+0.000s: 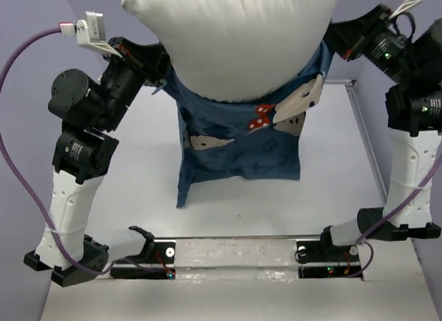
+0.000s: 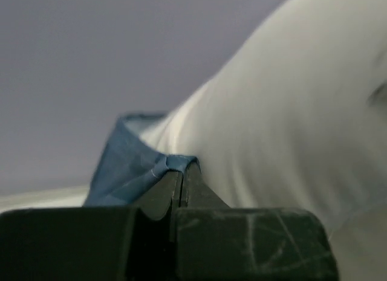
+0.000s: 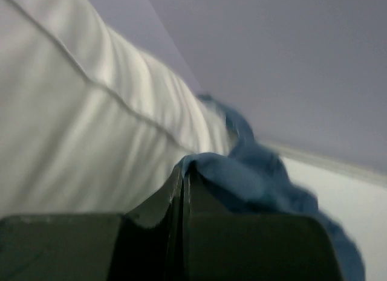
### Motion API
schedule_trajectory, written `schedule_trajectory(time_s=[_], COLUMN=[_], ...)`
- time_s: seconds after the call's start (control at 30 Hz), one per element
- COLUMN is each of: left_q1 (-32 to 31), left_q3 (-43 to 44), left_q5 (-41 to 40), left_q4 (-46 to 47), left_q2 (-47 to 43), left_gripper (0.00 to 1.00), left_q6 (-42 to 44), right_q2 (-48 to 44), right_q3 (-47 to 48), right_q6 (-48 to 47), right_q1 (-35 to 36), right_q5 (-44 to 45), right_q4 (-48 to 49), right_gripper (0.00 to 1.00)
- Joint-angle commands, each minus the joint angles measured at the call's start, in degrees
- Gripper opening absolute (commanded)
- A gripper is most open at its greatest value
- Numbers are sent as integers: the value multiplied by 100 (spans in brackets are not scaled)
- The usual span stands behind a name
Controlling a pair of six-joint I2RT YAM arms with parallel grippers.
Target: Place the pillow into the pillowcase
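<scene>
Inventory, left to right

1. Purple cable (image 1: 10, 162): runs from the left arm's wrist in a long loop down to that arm's base.
2. Left gripper (image 1: 161, 78): raised above the table. Jaws together, clamped on the upper left hem of the pillowcase. In the wrist view a fold of blue cloth is pinched between the tips, with white pillow fabric just beside it.
3. Pillow (image 1: 228, 38): white and plump, at centre, lifted off the table between the two arms. Its lower end sits inside the mouth of the pillowcase. Most of it bulges above the hem, and the frame edge cuts off its top.
4. Pillowcase (image 1: 238, 145): dark blue with a pale printed pattern and a red dotted bow. It hangs mouth-up from both grippers, around the pillow's lower end. The slack lower part drapes down towards the table (image 1: 117, 197); whether it touches cannot be told.
5. Right gripper (image 1: 330, 43): raised at upper right. Jaws together, clamped on the upper right hem of the pillowcase, with the pillow's seamed side touching beside it.
6. Mounting rail (image 1: 235, 255): at the near edge, joining the two arm bases
</scene>
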Motion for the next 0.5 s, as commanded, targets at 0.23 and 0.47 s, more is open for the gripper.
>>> schedule_trajectory(time_s=[0.23,0.47], left_q1=[2011,1755], left_q3=[1307,591], left_q5=[2083,1867], left_q4=[2080,1351], left_q2=[54,-192], left_gripper=[0,0], left_q6=[-1528,-1084], right_q2=[-431,-468], right_q3=[-55,859], right_q6=[100,-166], right_q1=[-11,-301], right_q5=[-92,258], right_q4=[980,570], right_gripper=[0,0])
